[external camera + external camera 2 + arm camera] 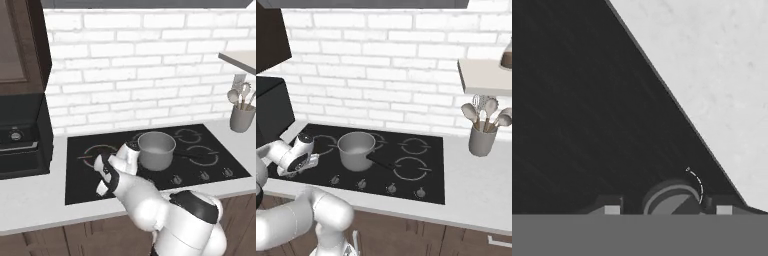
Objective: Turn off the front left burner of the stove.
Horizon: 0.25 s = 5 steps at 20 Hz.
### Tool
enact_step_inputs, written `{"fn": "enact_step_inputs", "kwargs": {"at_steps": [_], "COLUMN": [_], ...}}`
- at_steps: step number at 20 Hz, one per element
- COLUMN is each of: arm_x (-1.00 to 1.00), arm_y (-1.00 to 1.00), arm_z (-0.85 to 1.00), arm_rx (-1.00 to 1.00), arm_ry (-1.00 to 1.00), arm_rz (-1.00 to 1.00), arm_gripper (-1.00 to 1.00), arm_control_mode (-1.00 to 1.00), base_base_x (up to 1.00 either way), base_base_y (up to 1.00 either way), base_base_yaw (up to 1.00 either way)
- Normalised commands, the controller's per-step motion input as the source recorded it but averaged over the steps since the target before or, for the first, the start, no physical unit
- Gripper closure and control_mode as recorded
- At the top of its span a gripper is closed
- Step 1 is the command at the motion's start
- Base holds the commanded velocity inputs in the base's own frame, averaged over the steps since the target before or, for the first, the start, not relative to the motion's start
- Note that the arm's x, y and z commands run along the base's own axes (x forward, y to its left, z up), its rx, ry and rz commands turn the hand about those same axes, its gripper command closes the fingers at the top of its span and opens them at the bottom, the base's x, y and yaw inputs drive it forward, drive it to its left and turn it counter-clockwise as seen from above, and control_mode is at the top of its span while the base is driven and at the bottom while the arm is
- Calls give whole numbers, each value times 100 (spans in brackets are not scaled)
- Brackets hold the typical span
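The stove (80, 187) is a black glass cooktop set in the white counter. Its front left burner (93, 151) is a thin grey ring with a dark disc, partly hidden by my arm; the same burner (323, 145) lies just behind my hand. My gripper (102, 188) (293, 171) points down at the stove's front left corner. In the hand view the gripper (668, 210) is open, with a small round silver knob (672, 199) between its fingertips (612, 210) and a gap on each side.
A grey pot (156, 149) (356, 150) stands mid-stove, right of my hand. More knobs (361, 184) line the front edge. A black oven (20, 145) sits left, a utensil holder (482, 140) right under a shelf (483, 75). White counter (712, 60) borders the stove.
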Motion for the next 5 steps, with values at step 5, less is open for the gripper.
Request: {"fn": "enact_step_inputs", "kwargs": {"at_steps": [5], "arm_x": [0], "arm_y": [0], "arm_z": [0], "arm_rx": [1], "arm_ry": [0], "arm_rz": [0], "arm_gripper": [100], "arm_control_mode": [-100], "base_base_x": [0], "base_base_y": [0], "base_base_yaw": [0]}}
